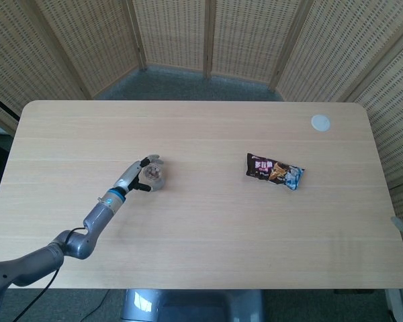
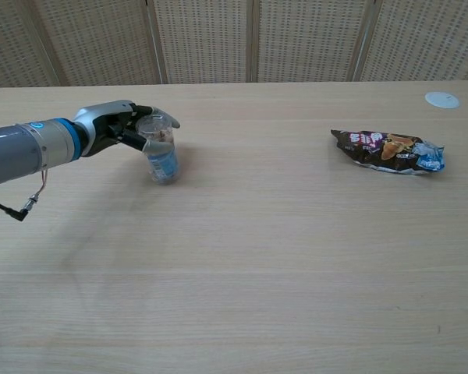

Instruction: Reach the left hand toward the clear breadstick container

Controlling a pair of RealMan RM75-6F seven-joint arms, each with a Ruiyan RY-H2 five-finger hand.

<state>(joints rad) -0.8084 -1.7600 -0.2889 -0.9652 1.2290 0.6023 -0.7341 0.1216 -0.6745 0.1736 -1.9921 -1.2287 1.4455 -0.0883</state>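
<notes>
The clear breadstick container (image 1: 154, 176) stands upright on the left half of the table (image 1: 208, 228), with a blue label on its side (image 2: 163, 158). My left hand (image 1: 138, 176) has come in from the left at the container's top. Its fingers (image 2: 170, 123) reach behind the lid while the thumb lies in front, so the container sits between them. Whether they press on it I cannot tell. Of my right hand (image 1: 401, 227) only a fingertip shows at the right edge of the head view.
A dark snack bag (image 1: 275, 171) lies flat right of centre, also in the chest view (image 2: 388, 150). A small white disc (image 1: 320, 122) sits near the far right corner. Wicker screens stand behind the table.
</notes>
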